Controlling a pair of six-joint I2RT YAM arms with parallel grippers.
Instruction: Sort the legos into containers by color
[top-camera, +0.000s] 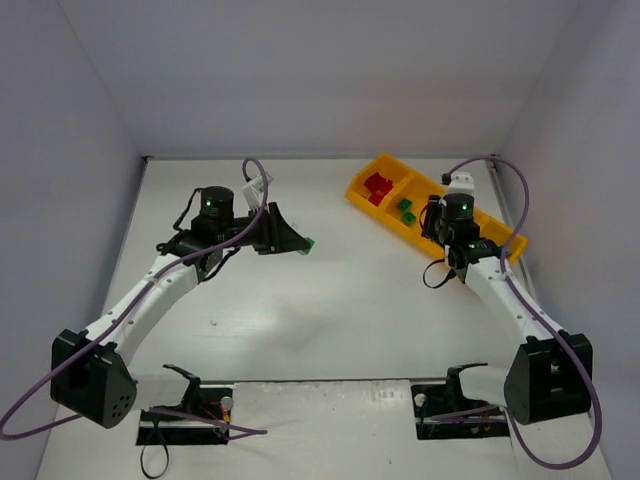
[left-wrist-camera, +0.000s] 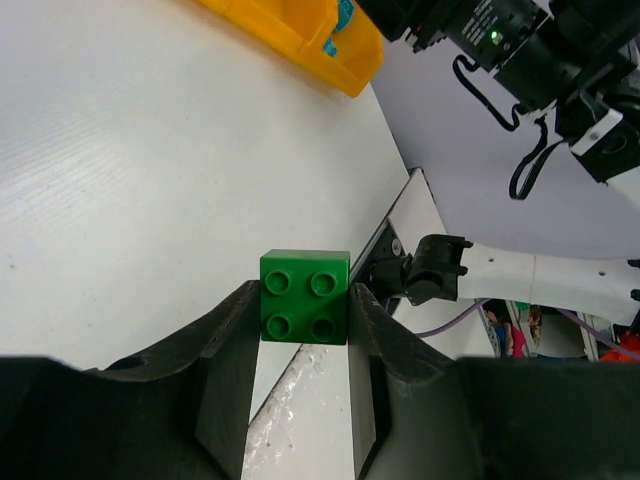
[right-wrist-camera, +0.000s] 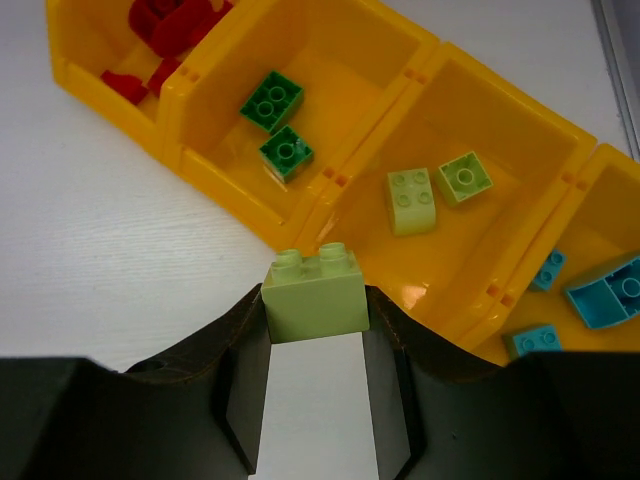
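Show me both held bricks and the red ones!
Dark green brick (left-wrist-camera: 304, 297): left wrist view, studded face.
Pale green brick (right-wrist-camera: 315, 300): right wrist view, front side.
Red bricks (right-wrist-camera: 170, 22): right wrist view, pile middle.

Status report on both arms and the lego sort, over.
Left gripper shut on dark green brick, over table, well short of tray. Right gripper shut on pale yellow-green brick, at tray wall by matching compartment. Nothing blocking seen.

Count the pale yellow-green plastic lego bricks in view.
3. One pale yellow-green brick and a second lie in the orange-yellow plastic tray's third compartment from the left in the right wrist view; a third is gripped in the right end effector. More may be hidden.
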